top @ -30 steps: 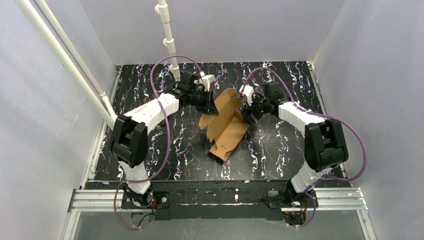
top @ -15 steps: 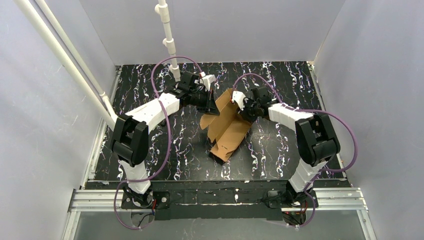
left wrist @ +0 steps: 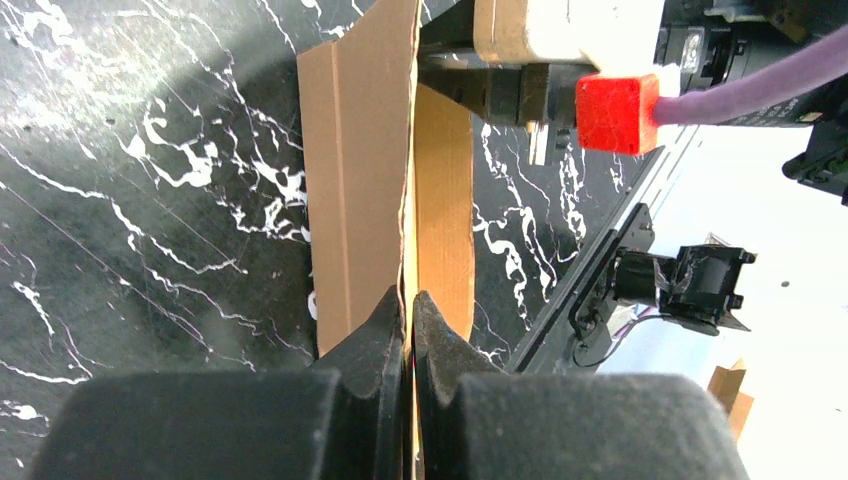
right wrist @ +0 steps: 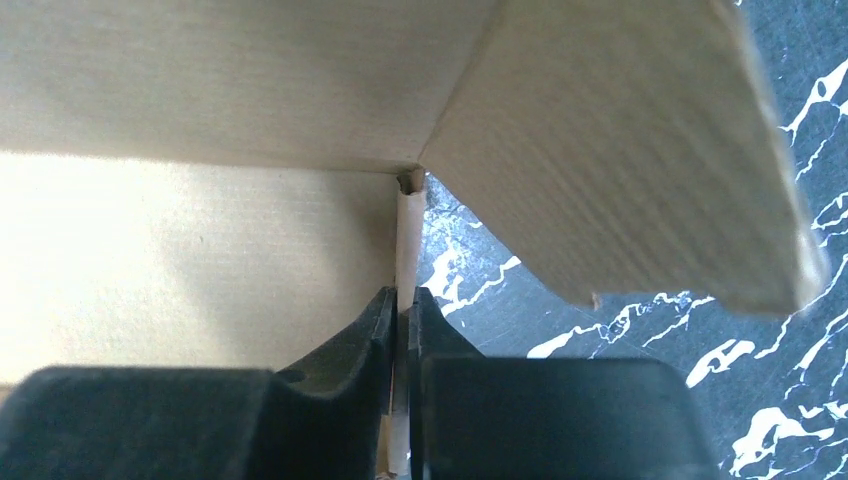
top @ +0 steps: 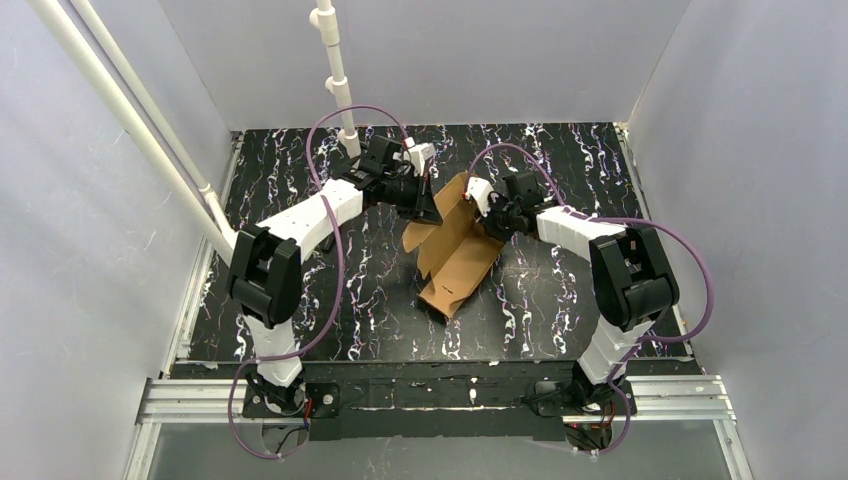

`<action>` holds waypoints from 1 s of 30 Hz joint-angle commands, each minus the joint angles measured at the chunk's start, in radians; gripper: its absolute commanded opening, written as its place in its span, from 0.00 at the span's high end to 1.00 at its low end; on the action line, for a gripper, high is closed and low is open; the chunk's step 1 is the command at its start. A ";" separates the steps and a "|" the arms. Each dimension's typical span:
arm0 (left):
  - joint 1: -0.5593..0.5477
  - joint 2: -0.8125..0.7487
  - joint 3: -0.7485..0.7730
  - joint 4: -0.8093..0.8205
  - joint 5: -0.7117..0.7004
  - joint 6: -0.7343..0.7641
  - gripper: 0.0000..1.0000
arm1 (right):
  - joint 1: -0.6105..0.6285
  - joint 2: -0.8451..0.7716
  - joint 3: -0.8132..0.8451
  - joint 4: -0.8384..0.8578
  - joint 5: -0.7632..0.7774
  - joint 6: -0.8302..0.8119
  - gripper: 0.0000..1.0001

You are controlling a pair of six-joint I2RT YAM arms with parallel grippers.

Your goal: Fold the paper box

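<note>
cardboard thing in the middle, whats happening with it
Two robot arms are working on a brown paper box, half folded on the black marbled table. The left gripper is pinched shut on the thin edge of one raised panel, and the right gripper is clamped on a panel edge on the other side. The box is not closed yet.

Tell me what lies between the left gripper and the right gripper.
Only the paper box. The top view shows its raised panels spanning the gap; the left gripper and right gripper each pinch one cardboard edge.
</note>
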 commanded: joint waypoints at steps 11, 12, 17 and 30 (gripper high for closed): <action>0.012 0.070 0.180 -0.060 0.014 0.051 1.00 | -0.002 0.009 -0.022 0.052 0.055 0.081 0.99; 0.013 0.071 0.186 -0.055 0.016 0.046 1.00 | -0.002 -0.005 -0.038 0.078 0.071 0.100 0.99; 0.016 0.083 0.220 -0.032 0.033 0.020 1.00 | 0.004 -0.067 -0.104 0.194 0.183 0.150 0.99; 0.070 0.046 0.142 0.037 -0.026 -0.087 0.79 | -0.012 -0.058 -0.094 0.180 0.129 0.283 0.99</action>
